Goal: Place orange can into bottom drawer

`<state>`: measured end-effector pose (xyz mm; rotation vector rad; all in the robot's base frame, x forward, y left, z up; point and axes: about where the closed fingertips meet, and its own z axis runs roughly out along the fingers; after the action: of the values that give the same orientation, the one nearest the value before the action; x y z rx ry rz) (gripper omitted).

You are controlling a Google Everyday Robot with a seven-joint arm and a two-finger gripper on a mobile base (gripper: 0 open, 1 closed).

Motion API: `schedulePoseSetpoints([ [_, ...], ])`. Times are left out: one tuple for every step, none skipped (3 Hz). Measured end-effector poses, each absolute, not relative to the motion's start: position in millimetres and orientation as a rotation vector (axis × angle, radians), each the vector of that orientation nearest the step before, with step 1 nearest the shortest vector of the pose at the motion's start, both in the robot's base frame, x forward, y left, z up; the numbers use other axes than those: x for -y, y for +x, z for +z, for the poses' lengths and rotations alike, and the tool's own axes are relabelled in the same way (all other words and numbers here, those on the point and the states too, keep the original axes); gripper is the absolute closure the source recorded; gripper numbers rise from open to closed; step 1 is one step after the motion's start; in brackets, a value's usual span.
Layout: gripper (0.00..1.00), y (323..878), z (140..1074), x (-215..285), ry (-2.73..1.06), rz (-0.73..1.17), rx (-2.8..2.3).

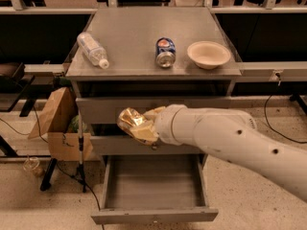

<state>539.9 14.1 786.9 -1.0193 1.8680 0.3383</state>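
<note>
My gripper (pixel 139 127) is shut on the orange can (pixel 132 122), a dented golden-orange metallic can, and holds it in front of the two upper drawers, above the open bottom drawer (pixel 152 186). The bottom drawer is pulled out, a wide grey tray with nothing visible inside. My white arm (pixel 230 138) reaches in from the right.
On the cabinet top (pixel 139 37) lie a clear plastic bottle (pixel 92 49), a blue Pepsi can (pixel 165 52) and a white bowl (pixel 208 54). A cardboard box (pixel 60 123) and cables sit on the floor at the left.
</note>
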Motion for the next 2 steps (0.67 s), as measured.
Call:
schedulePoseSetpoints([
  [1.00,525.8,721.9,-1.3,-1.129,0.215,-1.953],
  [1.00,533.2,707.2,5.8,-1.150,0.178,-1.975],
])
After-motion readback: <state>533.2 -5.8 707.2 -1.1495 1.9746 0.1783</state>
